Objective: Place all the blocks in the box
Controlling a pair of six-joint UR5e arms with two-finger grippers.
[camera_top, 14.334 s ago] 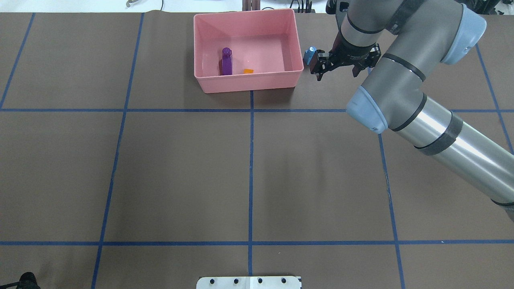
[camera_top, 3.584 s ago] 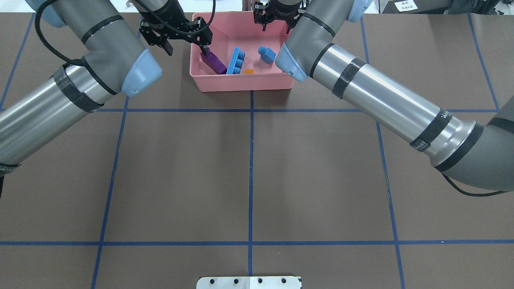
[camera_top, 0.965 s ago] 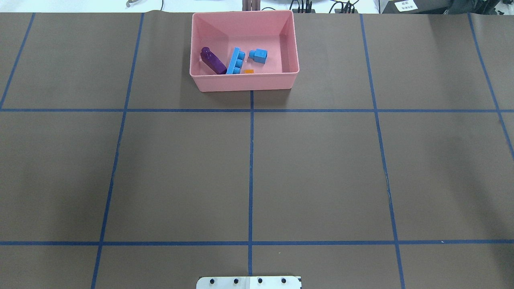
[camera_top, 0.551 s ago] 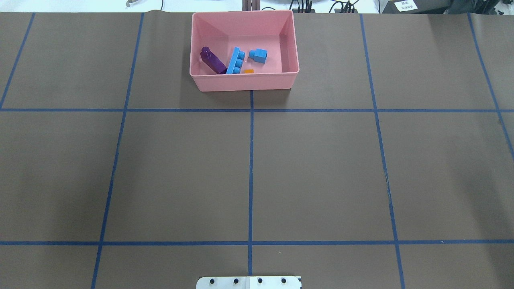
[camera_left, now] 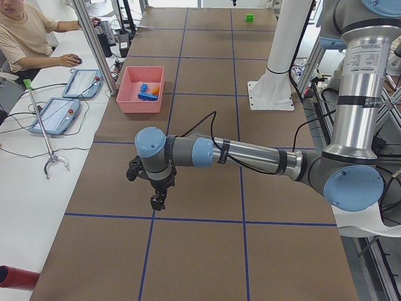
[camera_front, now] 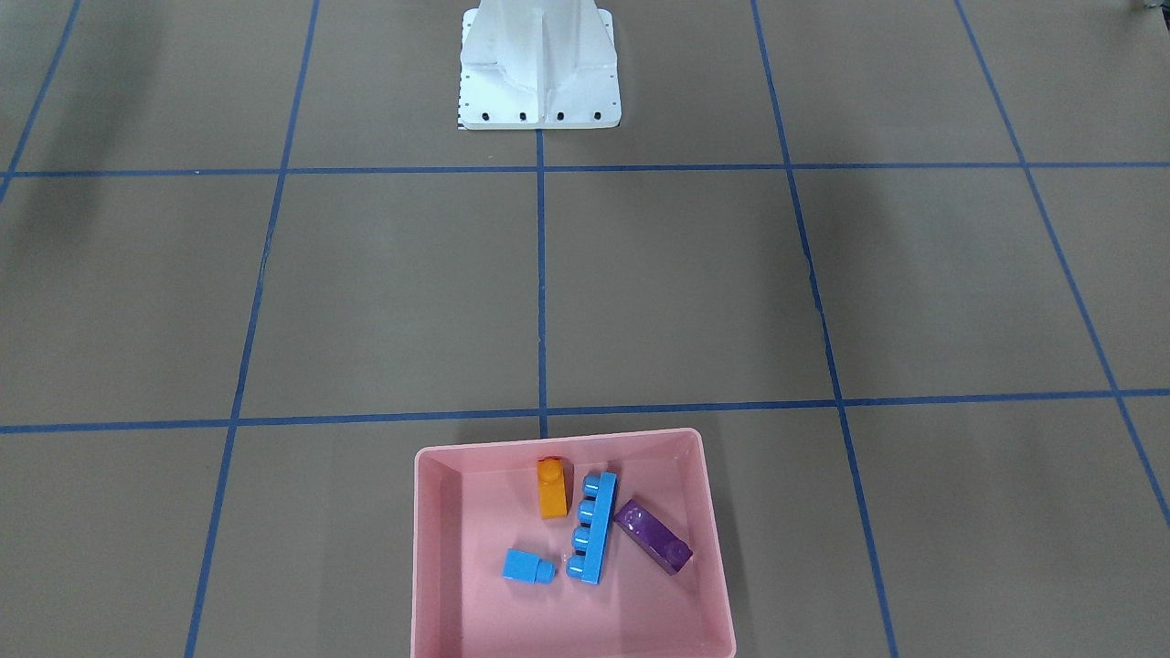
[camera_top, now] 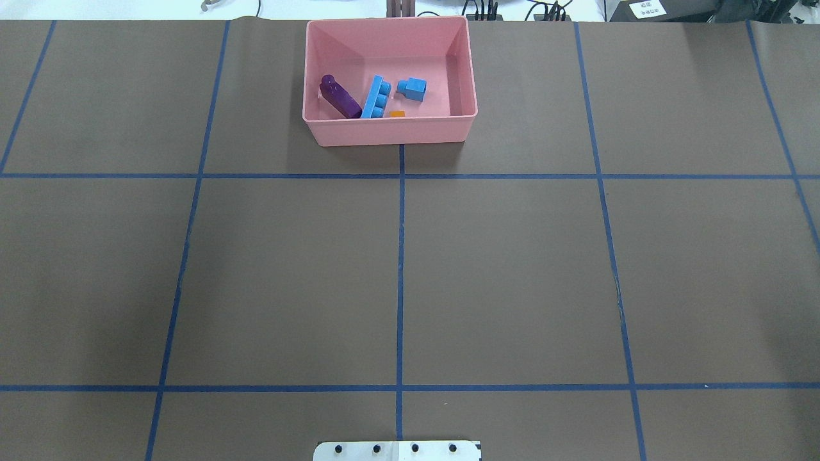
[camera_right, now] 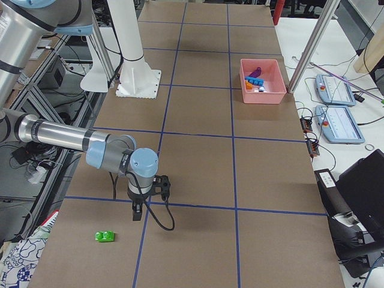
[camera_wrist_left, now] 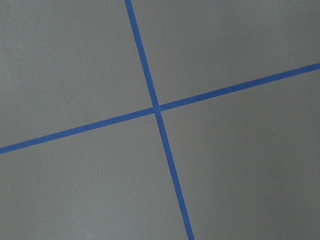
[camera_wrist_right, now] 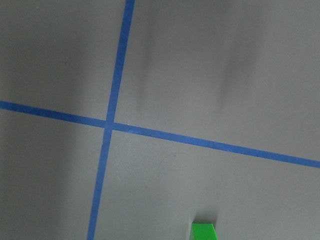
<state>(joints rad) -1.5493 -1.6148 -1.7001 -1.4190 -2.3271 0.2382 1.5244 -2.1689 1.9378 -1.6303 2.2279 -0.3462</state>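
Green block (camera_right: 105, 236): the only brick outside the box. It lies flat on the brown table cover (camera_top: 512, 269) at the robot's right end, well apart from the box. In the right wrist view only its upper edge shows, at the bottom margin.
Orange block (camera_front: 551, 491): in the box, near the wall on the robot's side.
Long blue block (camera_front: 590, 539): in the box, on its side, between the orange and the purple.
Purple block (camera_front: 653, 537): in the box, lying slantwise, just beside the long blue one.
Small blue cube (camera_front: 527, 567): in the box, lying alone beside the long blue block's end.
Box (camera_top: 391, 131): pink, at the table's far edge on the centre line; four bricks are inside.
Right gripper (camera_right: 137, 213): points down over a tape crossing (camera_wrist_right: 107, 123), near the green block but not above it. The jaws are wide apart.
Left gripper (camera_left: 158, 202): points down at the table's opposite end, with bare cover beneath it. The jaws are wide open, and nothing is seen in it.
Step in hand (judged): the right arm fetches the green block, the last of five.
Method (judged): shift until the brick is centred under the wrist camera. Turn the wrist so the fingers close on the brick's flat sides. Descend with the jaws wide and close squarely.
Caution (judged): the brick is small and light, so an off-centre pinch may flick it away. Clear the box wall before release.
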